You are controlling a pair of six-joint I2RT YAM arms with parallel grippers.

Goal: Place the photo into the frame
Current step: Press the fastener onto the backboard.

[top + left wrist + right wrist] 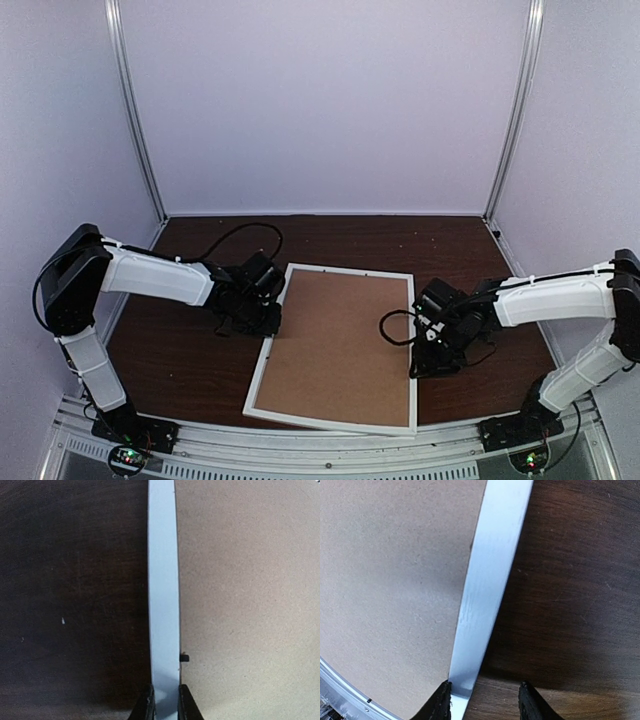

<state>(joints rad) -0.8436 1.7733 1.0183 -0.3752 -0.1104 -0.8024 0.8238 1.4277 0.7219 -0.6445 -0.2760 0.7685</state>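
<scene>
Frame (340,340) back-up, left hand (165,702) pinching its left rail, right hand (486,700) part-open astride right rail

White frame (350,271) flat, face-down w/ brown backing (340,350) up.

1. The frame (262,365): white rail on all sides, with a faint grain up close and a bluish cast in shade.
2. Backing board (340,345): plain light brown, finely speckled.
3. Small tab (184,657) at the board's edge: black.
4. Table (180,350): dark brown with wood-grain streaks and a few pale flecks.
5. Left arm (150,275) and right arm (550,300): white shells, black joints and black cables.
6. Left gripper (166,707) and right gripper (485,702): black fingers.
7. Walls (320,100): pale lilac-white and unpatterned.
8. Uprights (135,110): silver-grey.
9. Base lights (127,458): green.
</scene>
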